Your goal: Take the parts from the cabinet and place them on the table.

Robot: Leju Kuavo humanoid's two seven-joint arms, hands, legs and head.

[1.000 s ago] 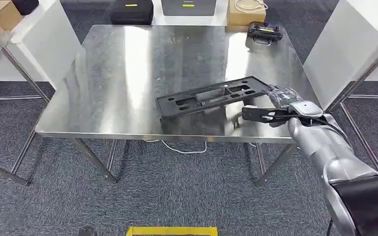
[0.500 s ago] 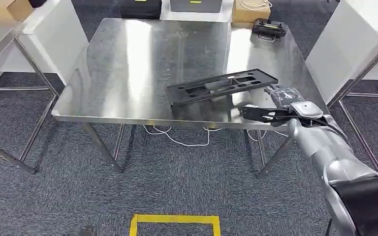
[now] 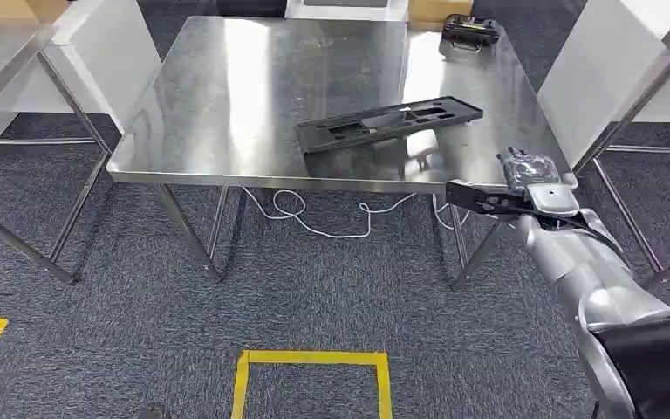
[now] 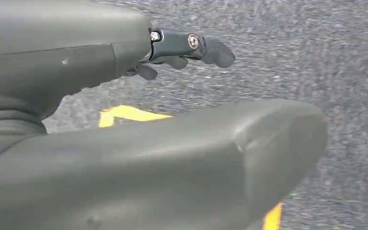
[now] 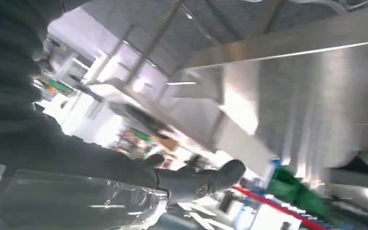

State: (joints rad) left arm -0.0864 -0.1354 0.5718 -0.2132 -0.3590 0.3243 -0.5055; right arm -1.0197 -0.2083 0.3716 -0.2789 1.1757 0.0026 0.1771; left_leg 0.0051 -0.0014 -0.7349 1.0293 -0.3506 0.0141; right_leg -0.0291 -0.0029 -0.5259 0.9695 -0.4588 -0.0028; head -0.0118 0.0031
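1. A long black plastic part (image 3: pixel 390 123) with cut-out slots is lying flat on the steel table (image 3: pixel 227 96), toward the table's near right corner, angled so its right end points further back.
2. The right hand (image 3: pixel 510 190) is hovering just off the table's near right corner, outside the edge and apart from the black part. Its dark fingers (image 3: pixel 475 197) are reaching forward with nothing between them.
3. A crinkled clear plastic wrap (image 3: pixel 528 166) is sitting against the back of that hand at the wrist; in the right wrist view the same clear film (image 5: pixel 72 206) is lying beside the extended fingers (image 5: pixel 196 179), and I cannot tell whether anything is holding it.
4. The left hand (image 4: pixel 172 52) is hanging over the grey carpet (image 4: pixel 316 57), its fingers loosely curled and gripping nothing.
5. A small black device (image 3: pixel 467 31) is resting at the table's far right corner.
6. A white cable (image 3: pixel 314 214) is trailing on the carpet under the table's near edge.
7. Yellow floor tape (image 3: pixel 310 371) is marking a rectangle on the carpet in front of the table.
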